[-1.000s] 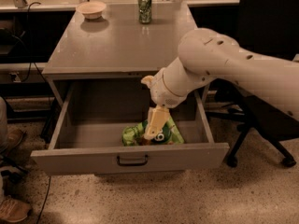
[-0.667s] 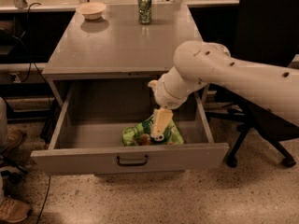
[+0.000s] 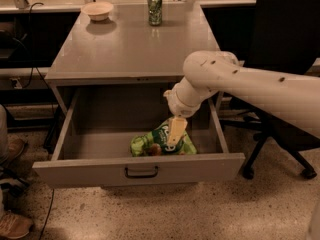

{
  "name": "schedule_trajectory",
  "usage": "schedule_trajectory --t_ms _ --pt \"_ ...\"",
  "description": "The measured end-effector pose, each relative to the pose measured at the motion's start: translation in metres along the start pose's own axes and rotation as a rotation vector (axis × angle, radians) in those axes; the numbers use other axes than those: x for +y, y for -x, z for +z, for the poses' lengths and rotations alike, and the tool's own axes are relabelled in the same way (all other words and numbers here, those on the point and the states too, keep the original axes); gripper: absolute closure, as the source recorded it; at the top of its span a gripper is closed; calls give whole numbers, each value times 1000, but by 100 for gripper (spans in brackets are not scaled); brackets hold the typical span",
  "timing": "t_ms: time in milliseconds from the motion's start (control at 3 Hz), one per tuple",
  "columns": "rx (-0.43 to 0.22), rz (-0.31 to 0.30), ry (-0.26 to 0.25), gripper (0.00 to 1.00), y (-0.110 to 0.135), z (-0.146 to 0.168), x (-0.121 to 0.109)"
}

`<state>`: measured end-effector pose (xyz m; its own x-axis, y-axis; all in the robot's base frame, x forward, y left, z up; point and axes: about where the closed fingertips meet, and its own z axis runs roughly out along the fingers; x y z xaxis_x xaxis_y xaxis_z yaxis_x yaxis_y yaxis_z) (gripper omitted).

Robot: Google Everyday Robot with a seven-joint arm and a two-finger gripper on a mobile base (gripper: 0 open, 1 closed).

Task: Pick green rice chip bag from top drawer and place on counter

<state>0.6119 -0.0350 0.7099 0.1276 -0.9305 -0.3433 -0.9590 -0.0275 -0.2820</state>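
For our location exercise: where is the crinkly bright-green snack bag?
Camera view: the crinkly bright-green snack bag lies in the open grey metal drawer, right of centre near its front, under the robot's hand.

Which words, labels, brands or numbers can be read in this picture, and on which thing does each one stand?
No text here can be read.
green rice chip bag, in the top drawer: white lettering, too blurred to read.
soda can, on the counter: markings too small to read.
gripper, down in the drawer at the bag: no label visible.
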Motion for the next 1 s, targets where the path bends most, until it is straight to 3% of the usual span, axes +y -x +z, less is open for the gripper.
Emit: schedule_trajectory --t_ms 667,1000 --pt "24 -77 96 0 16 50 15" --pt "2 -126 158 25 36 75 32"
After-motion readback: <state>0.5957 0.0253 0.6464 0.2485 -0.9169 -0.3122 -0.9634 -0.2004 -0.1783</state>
